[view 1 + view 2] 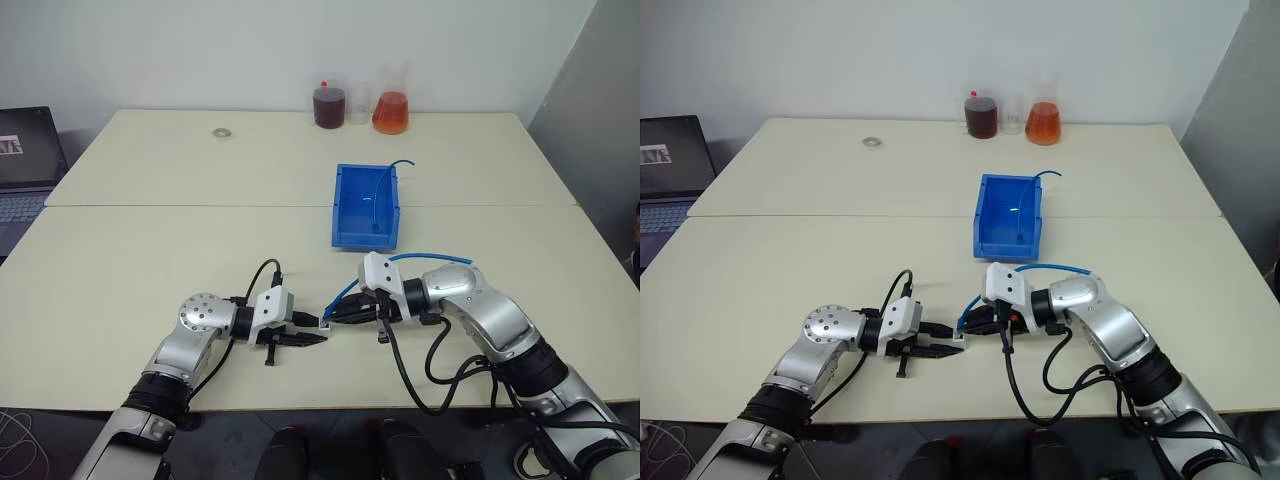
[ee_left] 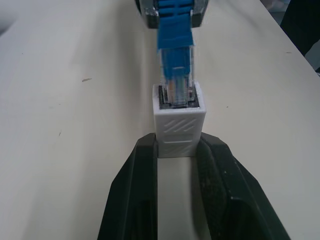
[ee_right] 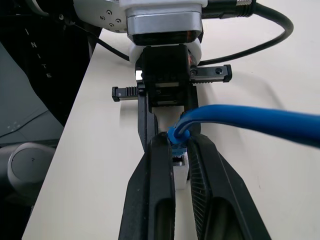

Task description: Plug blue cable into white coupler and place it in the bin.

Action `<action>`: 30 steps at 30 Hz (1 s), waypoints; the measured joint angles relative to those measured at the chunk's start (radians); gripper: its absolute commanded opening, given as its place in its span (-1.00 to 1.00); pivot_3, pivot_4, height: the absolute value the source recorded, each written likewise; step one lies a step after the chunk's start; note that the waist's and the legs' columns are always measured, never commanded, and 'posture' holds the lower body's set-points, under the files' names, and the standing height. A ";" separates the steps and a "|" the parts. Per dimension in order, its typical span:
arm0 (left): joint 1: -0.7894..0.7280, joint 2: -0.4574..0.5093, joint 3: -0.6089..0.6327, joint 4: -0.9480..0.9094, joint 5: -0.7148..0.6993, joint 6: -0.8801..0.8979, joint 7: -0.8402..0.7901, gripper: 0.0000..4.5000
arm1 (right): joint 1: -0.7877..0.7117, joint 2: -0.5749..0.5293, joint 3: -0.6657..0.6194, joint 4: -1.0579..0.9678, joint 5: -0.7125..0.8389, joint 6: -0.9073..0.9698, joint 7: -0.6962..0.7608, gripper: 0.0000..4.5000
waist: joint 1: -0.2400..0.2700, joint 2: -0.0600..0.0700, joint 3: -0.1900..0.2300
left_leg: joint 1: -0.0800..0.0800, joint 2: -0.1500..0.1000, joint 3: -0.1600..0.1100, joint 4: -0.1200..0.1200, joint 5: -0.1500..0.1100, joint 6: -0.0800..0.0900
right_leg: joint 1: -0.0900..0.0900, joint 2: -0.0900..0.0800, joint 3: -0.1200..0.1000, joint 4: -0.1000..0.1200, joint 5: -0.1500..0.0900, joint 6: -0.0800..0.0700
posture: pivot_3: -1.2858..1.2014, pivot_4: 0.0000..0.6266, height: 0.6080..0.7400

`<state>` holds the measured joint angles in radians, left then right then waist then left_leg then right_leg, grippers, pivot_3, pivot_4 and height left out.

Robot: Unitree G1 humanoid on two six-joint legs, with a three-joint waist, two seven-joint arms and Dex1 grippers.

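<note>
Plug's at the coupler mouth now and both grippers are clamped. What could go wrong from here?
1. The left gripper pinches only the rear end of the white coupler; a push from the plug could slide or tilt it.
2. The blue cable loops back over the right gripper and could snag on the way to the bin, which already holds another blue cord.

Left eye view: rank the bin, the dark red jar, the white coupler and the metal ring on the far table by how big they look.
1. bin
2. dark red jar, though farther from the camera
3 and 4. white coupler and metal ring: both tiny, and the ring lies farther away, so unranked.
</note>
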<state>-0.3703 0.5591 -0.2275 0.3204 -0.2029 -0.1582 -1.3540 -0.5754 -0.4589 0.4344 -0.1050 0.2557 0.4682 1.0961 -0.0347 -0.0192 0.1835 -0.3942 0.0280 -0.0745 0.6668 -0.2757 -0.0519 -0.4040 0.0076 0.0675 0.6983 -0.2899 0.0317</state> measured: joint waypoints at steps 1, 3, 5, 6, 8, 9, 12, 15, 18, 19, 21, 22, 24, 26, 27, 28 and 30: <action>0.000 0.000 0.000 0.001 0.000 0.000 0.000 -0.66 | 0.000 0.000 0.000 0.001 0.000 0.000 0.002 -0.94 | 0.000 0.000 0.000 | 0.000 0.000 0.000 0.000 0.000 0.000 | 0.000 0.000 0.000 0.000 0.000 0.000 | 0.03 -0.52 1.00; -0.002 0.000 0.000 0.003 0.000 -0.001 -0.001 -0.66 | -0.001 0.000 0.000 0.002 0.000 0.000 0.003 -0.94 | 0.000 0.000 0.000 | 0.000 0.000 0.000 0.000 0.000 0.000 | 0.000 0.000 0.000 0.000 0.000 0.000 | 0.03 -0.52 1.00; -0.002 0.000 0.000 0.003 0.000 -0.001 -0.001 -0.66 | -0.001 0.000 0.000 0.002 0.000 0.000 0.003 -0.94 | 0.000 0.000 0.000 | 0.000 0.000 0.000 0.000 0.000 0.000 | 0.000 0.000 0.000 0.000 0.000 0.000 | 0.03 -0.52 1.00; -0.002 0.000 0.000 0.004 0.000 -0.001 0.000 -0.66 | -0.001 0.000 0.000 0.001 0.000 0.000 0.003 -0.94 | 0.000 0.000 0.000 | 0.000 0.000 0.000 0.000 0.000 0.000 | 0.000 0.000 0.000 0.000 0.000 0.000 | 0.03 -0.52 1.00; -0.003 0.000 0.000 0.005 0.000 -0.001 0.000 -0.66 | 0.000 0.000 0.001 -0.003 -0.002 0.002 0.002 -0.94 | 0.000 0.000 0.000 | 0.000 0.000 0.000 0.000 0.000 0.000 | 0.000 0.000 0.000 0.000 0.000 0.000 | 0.03 -0.52 1.00; -0.004 0.000 0.000 0.005 0.000 -0.001 0.000 -0.66 | 0.001 -0.002 0.002 -0.007 -0.002 0.004 0.001 -0.94 | 0.000 0.000 0.000 | 0.000 0.000 0.000 0.000 0.000 0.000 | 0.000 0.000 0.000 0.000 0.000 0.000 | 0.03 -0.52 1.00; -0.007 0.000 -0.001 0.008 0.001 -0.002 -0.001 -0.66 | 0.001 -0.006 0.011 -0.019 -0.016 0.000 -0.006 -0.94 | 0.000 0.000 0.000 | 0.000 0.000 0.000 0.000 0.000 0.000 | 0.000 0.000 0.000 0.000 0.000 0.000 | 0.03 -0.52 1.00; -0.007 0.000 -0.001 0.010 0.003 -0.002 -0.001 -0.66 | 0.000 -0.006 0.036 -0.049 -0.063 -0.011 -0.029 -0.94 | 0.000 0.001 0.000 | 0.000 0.000 0.000 0.000 0.000 0.000 | 0.000 0.000 0.000 0.000 0.000 0.000 | 0.03 -0.52 1.00; -0.007 0.000 0.000 0.013 0.004 -0.002 0.004 -0.66 | -0.007 0.002 0.065 -0.070 -0.115 -0.016 -0.052 -0.94 | 0.000 0.001 -0.001 | 0.001 0.000 0.000 0.000 0.000 0.001 | 0.001 0.001 0.000 0.001 0.000 0.000 | 0.03 -0.52 1.00; -0.007 0.001 0.000 0.013 0.005 -0.001 0.006 -0.66 | -0.009 0.003 0.069 -0.072 -0.120 -0.016 -0.053 -0.94 | 0.000 0.001 -0.001 | 0.002 0.000 0.000 0.000 0.001 0.001 | 0.001 0.001 0.000 0.001 0.000 -0.001 | 0.03 -0.52 1.00; -0.007 0.001 0.001 0.014 0.005 -0.001 0.009 -0.66 | -0.016 0.006 0.077 -0.073 -0.134 -0.013 -0.055 -0.94 | -0.001 0.001 -0.001 | 0.002 0.000 0.000 -0.001 0.001 0.001 | 0.001 0.001 0.000 0.001 0.000 -0.001 | 0.03 -0.52 1.00; -0.006 0.002 0.001 0.014 0.005 -0.001 0.011 -0.66 | -0.021 0.010 0.083 -0.075 -0.147 -0.011 -0.056 -0.94 | -0.001 0.002 -0.001 | 0.003 0.001 0.000 -0.001 0.001 0.002 | 0.001 0.001 0.000 0.001 0.001 -0.001 | 0.03 -0.52 1.00; -0.006 0.002 0.001 0.015 0.005 -0.001 0.013 -0.66 | -0.026 0.012 0.091 -0.076 -0.159 -0.012 -0.058 -0.94 | -0.001 0.002 -0.002 | 0.003 0.001 0.000 -0.001 0.001 0.002 | 0.001 0.002 0.000 0.001 0.001 -0.001 | 0.03 -0.52 1.00; -0.004 0.002 0.001 0.015 0.005 -0.002 0.014 -0.66 | -0.026 0.012 0.102 -0.073 -0.169 -0.013 -0.058 -0.94 | -0.001 0.003 -0.003 | 0.004 0.001 0.000 -0.001 0.002 0.003 | 0.002 0.002 0.000 0.001 0.001 -0.001 | 0.03 -0.52 1.00; -0.003 0.002 0.001 0.015 0.005 -0.002 0.016 -0.66 | -0.025 0.012 0.107 -0.071 -0.176 -0.016 -0.058 -0.94 | -0.001 0.003 -0.003 | 0.004 0.001 0.000 -0.001 0.002 0.003 | 0.002 0.002 0.000 0.001 0.001 -0.001 | 0.03 -0.52 1.00; -0.001 0.002 0.001 0.015 0.006 -0.002 0.017 -0.66 | -0.022 0.012 0.109 -0.070 -0.180 -0.021 -0.059 -0.94 | -0.001 0.004 -0.004 | 0.005 0.001 0.000 -0.002 0.002 0.003 | 0.003 0.002 0.000 0.001 0.001 -0.001 | 0.03 -0.52 1.00; 0.003 0.002 0.001 0.015 0.006 -0.002 0.019 -0.66 | -0.010 0.019 0.107 -0.066 -0.182 -0.023 -0.067 -0.94 | -0.002 0.004 -0.004 | 0.012 0.001 0.000 -0.003 0.002 0.003 | 0.010 0.002 0.000 -0.001 0.000 -0.002 | 0.03 -0.52 1.00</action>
<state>-0.3676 0.5612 -0.2266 0.3358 -0.1965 -0.1599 -1.3345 -0.5853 -0.4394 0.5414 -0.1710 0.0736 0.4452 1.0291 -0.0369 -0.0155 0.1792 -0.3822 0.0291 -0.0746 0.6634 -0.2741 -0.0492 -0.3942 0.0097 0.0679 0.6976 -0.2895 0.0301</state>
